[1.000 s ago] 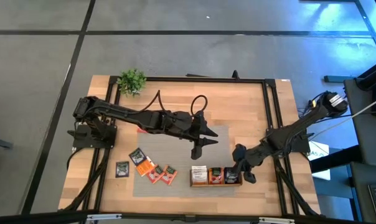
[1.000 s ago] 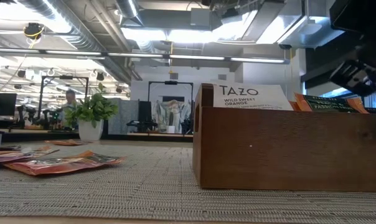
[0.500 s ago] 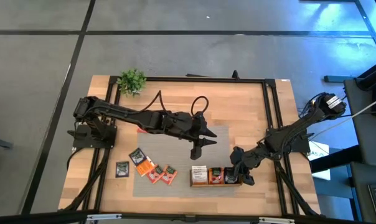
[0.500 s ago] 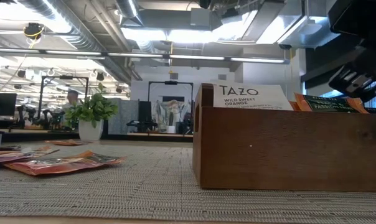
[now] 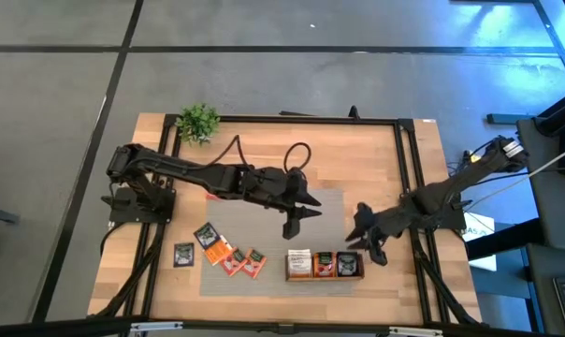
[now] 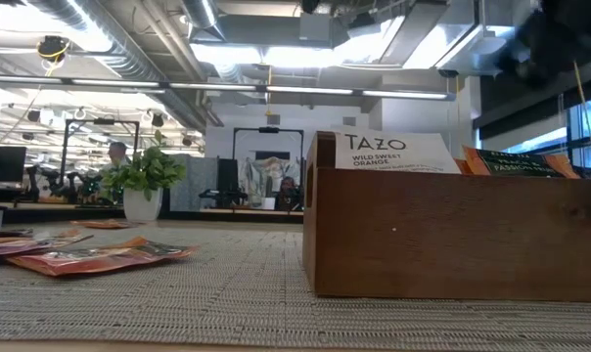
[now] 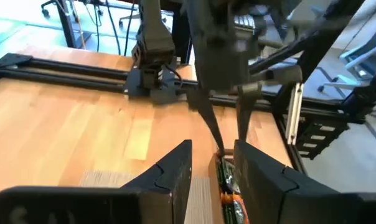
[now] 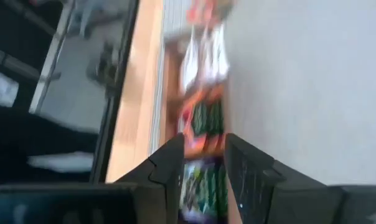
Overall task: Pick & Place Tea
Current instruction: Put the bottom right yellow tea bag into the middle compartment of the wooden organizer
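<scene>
The right end effector (image 5: 369,241) has lifted off the wooden tray (image 5: 325,277), fingers apart and empty: sachet delivered. The left end effector (image 5: 296,223) hovers apart above the tray.

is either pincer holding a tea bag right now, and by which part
Nothing is held. The right pincer hangs open and empty above the wooden tray; the left pincer hangs open and empty over the grey mat.

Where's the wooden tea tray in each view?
High view: wooden tray at the mat's near edge, right of centre.
Low view: fills the right half.
Left wrist view: a sliver between the fingers.
Right wrist view: blurred, mid-frame.
Shared landmark: the white sachets at one end.
</scene>
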You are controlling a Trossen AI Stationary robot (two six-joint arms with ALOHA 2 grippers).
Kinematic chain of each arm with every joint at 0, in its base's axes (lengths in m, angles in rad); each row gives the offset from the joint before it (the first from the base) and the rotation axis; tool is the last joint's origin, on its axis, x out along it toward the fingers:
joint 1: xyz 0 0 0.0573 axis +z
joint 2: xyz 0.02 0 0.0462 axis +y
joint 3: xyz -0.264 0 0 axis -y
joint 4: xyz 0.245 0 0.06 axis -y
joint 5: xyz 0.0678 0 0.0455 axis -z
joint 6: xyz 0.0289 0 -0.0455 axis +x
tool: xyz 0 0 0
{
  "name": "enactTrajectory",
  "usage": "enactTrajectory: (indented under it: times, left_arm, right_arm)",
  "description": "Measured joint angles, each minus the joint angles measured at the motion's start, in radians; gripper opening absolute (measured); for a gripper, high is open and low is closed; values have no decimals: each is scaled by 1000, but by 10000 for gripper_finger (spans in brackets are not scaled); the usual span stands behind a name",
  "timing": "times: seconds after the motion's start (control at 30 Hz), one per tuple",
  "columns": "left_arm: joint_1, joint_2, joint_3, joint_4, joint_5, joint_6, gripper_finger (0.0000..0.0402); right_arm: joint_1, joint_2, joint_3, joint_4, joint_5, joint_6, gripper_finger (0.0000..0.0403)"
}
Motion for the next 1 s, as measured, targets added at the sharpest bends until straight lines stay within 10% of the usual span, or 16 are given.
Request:
enactTrajectory:
  times: [0.47, 0.83, 1.0]
  left_arm:
    - [-84, -246, 2, -371, -273, -176, 116]
    - [-234, -270, -65, -835, -387, -774, 116]
    - [-280, -400, -279, -746, -367, -934, 108]
  right_arm:
    - [-171, -28, 102, 175, 27, -199, 119]
    - [-275, 156, 100, 330, -131, -260, 119]
    - [-345, 245, 104, 459, -293, -266, 119]
